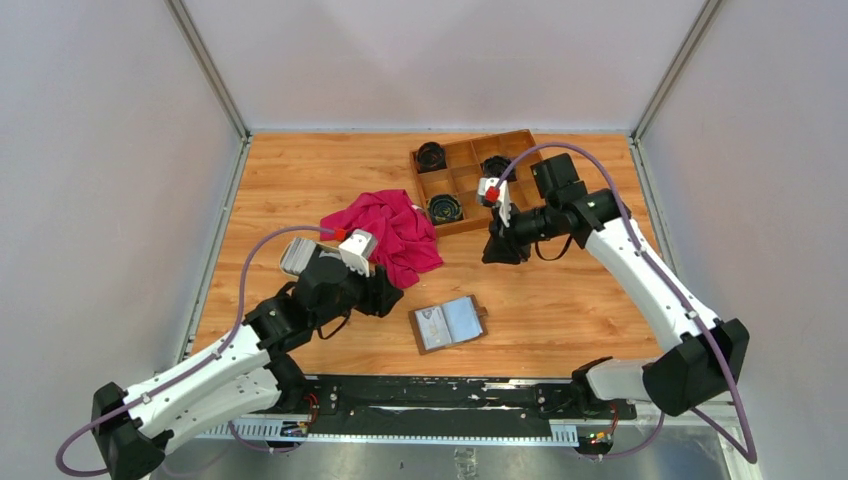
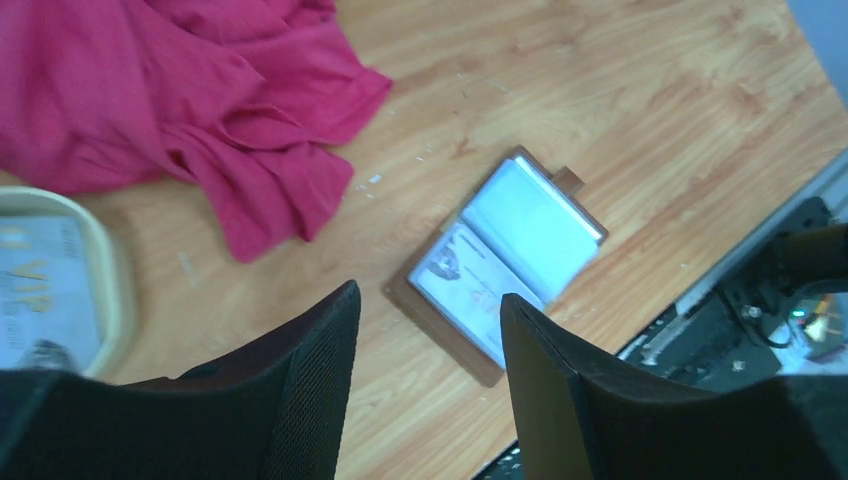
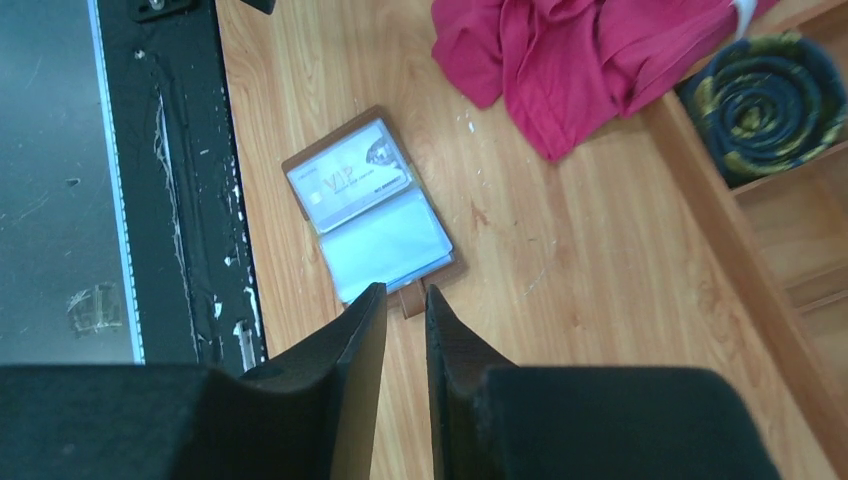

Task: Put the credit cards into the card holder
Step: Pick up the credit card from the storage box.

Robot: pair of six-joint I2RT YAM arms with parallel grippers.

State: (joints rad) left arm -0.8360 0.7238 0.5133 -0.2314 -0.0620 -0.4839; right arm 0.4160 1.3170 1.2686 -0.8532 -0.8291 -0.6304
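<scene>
On table (image 1: 570,300), card holder (image 1: 448,324) open, seemingly filled

Leather card holder (image 1: 447,323), matt wood tbl (image 1: 570,300)

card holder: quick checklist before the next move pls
1. The card holder lies open, pockets up: ok.
2. The pocketed card sits in its sleeve: ok.
3. The left claw is open and empty: ok.
4. The right claw is empty, jaws barely apart: ok.
5. The next card lies in the cream dish: ok.
6. How many cards remain there: cannot tell.
</scene>
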